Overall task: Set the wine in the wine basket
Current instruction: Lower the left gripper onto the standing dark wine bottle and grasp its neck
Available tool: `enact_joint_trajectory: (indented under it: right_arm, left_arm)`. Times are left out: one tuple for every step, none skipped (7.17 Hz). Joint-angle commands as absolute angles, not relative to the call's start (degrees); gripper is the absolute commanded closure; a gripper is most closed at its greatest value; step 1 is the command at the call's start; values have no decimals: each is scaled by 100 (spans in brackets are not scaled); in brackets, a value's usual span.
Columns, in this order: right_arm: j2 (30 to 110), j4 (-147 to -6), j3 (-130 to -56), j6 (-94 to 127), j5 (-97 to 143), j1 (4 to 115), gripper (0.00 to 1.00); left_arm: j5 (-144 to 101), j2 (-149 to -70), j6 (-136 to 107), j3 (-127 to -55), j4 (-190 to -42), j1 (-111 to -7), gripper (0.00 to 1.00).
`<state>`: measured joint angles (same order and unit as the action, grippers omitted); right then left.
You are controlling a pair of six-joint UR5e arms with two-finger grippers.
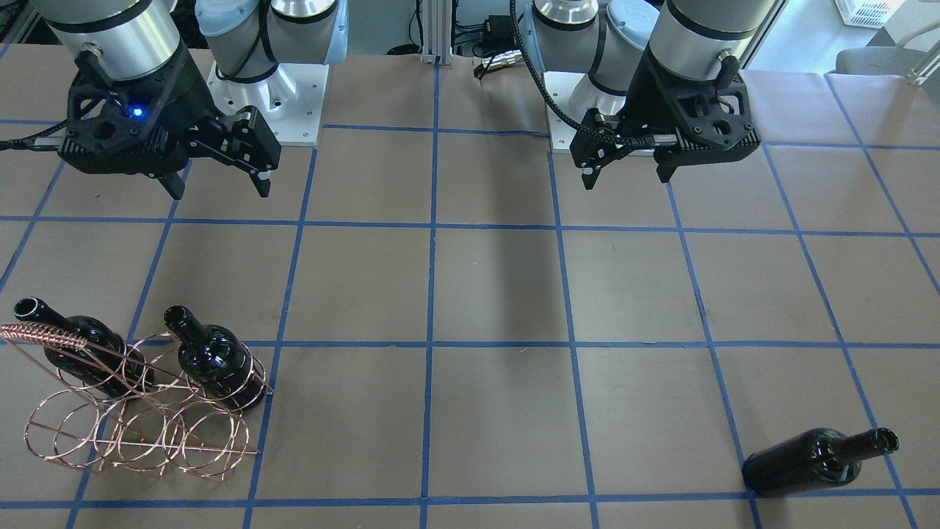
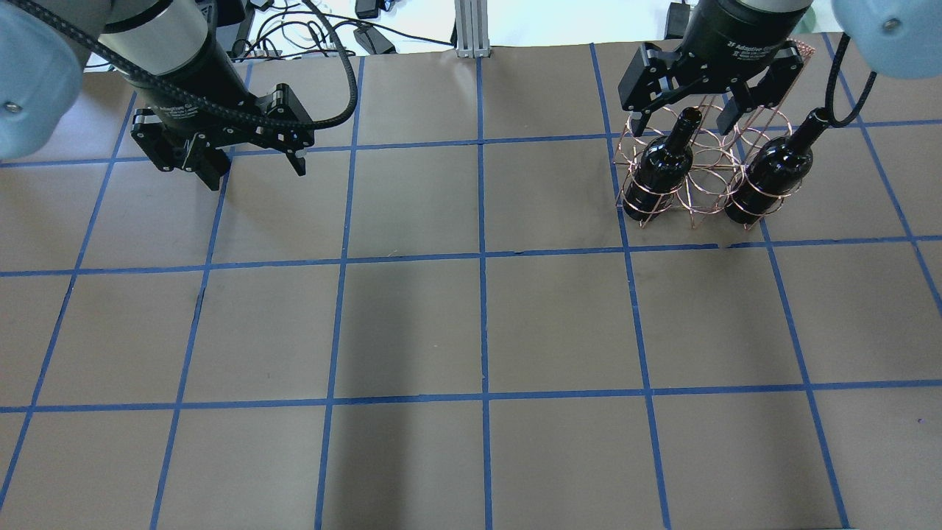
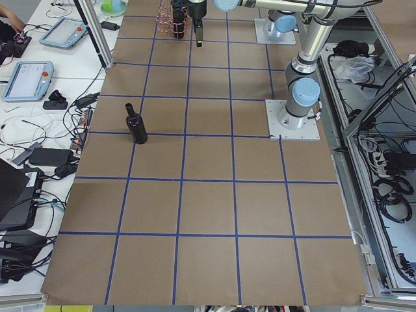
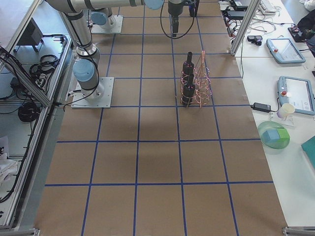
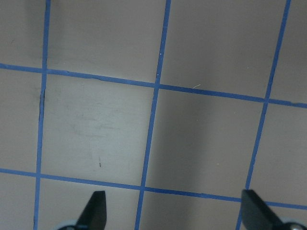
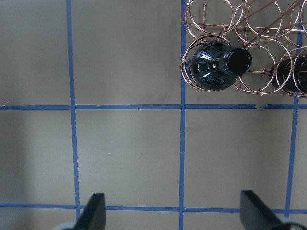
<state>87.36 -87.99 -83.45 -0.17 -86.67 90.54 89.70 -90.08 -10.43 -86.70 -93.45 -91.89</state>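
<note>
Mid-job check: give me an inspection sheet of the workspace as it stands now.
Surface: table, brown paper, blue tape grid.
Job's things: wine basket holds a bottle and a second bottle; the wine stands upright, apart, on the left arm's side.
Clutter: nothing seen.
End effectors: left end effector and right end effector both open, empty, above the table.
Cables: black braided cable loops beside the left arm.
Surroundings: teach pendants on the side bench.
</note>
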Motion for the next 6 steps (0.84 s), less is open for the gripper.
enact_joint_trajectory:
  right_arm:
    - [8728,-8798,-8350,-70,-8684,9053,0]
    - [8728,-8798,-8350,-70,-8684,9053,0]
    - [8728,-8807,-8350,-70,-8666,9053,0]
    - [8745,-8781,-8350,-70,-8640,9053,0]
    - [8763,-8789,-8350,-62,-8614,9061,0]
    - [8754,-8780,-8350,-62,-8674,9053,0]
  left_arm:
    - [8965,-9000,-880,-8675,-9282,-9080,0]
    - [8956,-9035,-496,-8666,-8864,-8896,0]
    - [8947,-9131,47,-8675,-7902,-8486,0]
    - [8878,-9236,1036,-8684,-7519,-8003,0]
    - [8764,-9368,1376,-8736,-7236,-7694,1]
    - [8476,-9500,1528,-9041,-6311,-7412,6]
